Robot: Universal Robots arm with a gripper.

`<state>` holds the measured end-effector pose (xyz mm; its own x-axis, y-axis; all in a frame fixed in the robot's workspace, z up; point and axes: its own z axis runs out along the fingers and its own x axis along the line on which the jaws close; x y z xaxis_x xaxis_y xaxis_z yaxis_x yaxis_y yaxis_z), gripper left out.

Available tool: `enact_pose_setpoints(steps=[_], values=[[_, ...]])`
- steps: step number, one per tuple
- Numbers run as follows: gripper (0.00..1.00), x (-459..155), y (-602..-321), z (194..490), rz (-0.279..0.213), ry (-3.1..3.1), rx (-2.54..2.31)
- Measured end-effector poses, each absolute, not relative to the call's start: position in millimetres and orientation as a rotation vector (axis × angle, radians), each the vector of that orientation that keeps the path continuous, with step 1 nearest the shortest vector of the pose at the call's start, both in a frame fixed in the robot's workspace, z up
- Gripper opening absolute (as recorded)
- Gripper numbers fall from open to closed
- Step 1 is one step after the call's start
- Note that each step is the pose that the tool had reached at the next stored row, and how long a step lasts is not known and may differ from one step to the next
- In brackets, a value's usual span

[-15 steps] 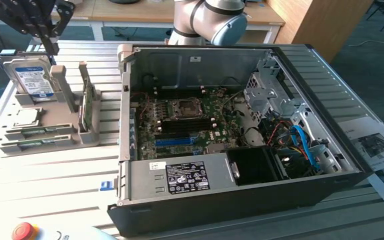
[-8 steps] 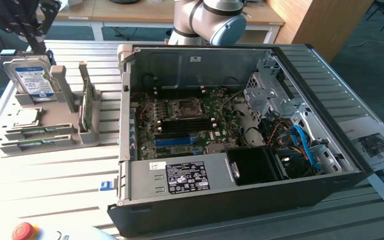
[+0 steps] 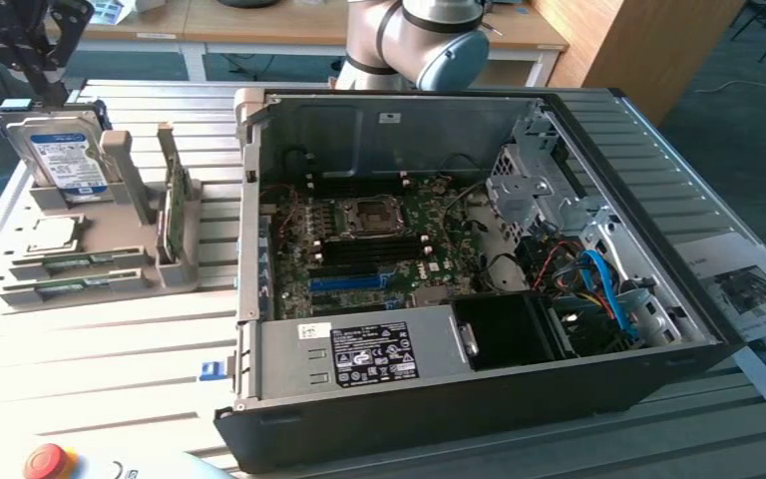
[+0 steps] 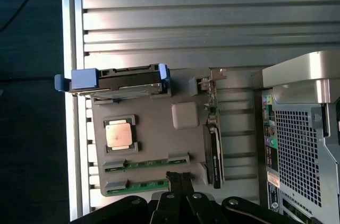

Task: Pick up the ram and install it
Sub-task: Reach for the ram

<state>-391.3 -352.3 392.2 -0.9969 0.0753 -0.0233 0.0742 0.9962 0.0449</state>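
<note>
We see bright daylight on the ribbed silver aluminium worktop (image 3: pixel 104 329), whose slats wash out pale toward the exterior view's left. In the wrist view those slats carry broad white glare bands, while the black end effector (image 4: pixel 179 181) sinks into dark silhouette. The walls of the open black computer case (image 3: pixel 490 419) shade its dimmer interior.

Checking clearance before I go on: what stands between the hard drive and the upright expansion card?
One gray upright post stands between hard drive and expansion card, as the exterior view shows.
</note>
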Motion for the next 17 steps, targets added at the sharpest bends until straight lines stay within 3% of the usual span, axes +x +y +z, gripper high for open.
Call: enact_pose_setpoints(steps=[17], values=[[0.11,-413,-352,392,0.069,3.114,0.117]])
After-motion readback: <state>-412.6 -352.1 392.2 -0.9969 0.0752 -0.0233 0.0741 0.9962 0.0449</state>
